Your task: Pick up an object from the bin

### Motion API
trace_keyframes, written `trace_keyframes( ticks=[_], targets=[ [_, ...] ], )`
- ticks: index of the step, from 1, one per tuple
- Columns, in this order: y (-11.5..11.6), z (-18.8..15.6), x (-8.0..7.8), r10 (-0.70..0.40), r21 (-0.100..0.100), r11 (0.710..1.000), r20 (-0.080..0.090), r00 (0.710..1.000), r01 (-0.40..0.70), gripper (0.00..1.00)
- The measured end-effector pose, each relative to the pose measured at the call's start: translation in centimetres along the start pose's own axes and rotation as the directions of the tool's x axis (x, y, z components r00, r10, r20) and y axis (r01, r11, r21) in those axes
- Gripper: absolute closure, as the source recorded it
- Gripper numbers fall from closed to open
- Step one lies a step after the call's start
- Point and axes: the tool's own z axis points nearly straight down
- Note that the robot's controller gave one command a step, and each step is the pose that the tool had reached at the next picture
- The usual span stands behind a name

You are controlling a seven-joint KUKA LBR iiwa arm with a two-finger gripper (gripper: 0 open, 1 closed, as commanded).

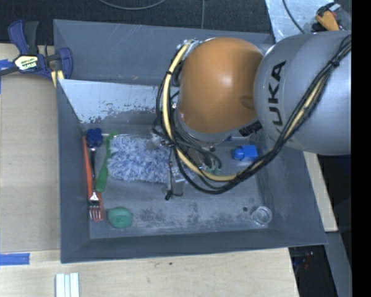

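The gripper (174,188) was recorded at the centre of the bin (191,232), beside the right edge of a crumpled blue-and-white cloth (135,159) lying left of centre. Whether it was open or closed could not be told. An orange fork (89,178) and a green lump (119,217) were noted at lower left.

Grey metal bin (198,218), contents on floor.
Left side: orange-handled fork (88,172), green stick (103,169), small blue piece (94,136), green round lump (119,217). Centre: blue-and-white speckled cloth (135,158). Right side: blue block (244,153), clear round cap (260,215).
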Motion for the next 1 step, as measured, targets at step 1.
trace_keyframes(
  ticks=[1],
  targets=[
    [-0.51, 1.11, -0.64, -0.175, -0.001, 0.984, -0.001, 0.984, 0.175, 1.0]
  ],
)
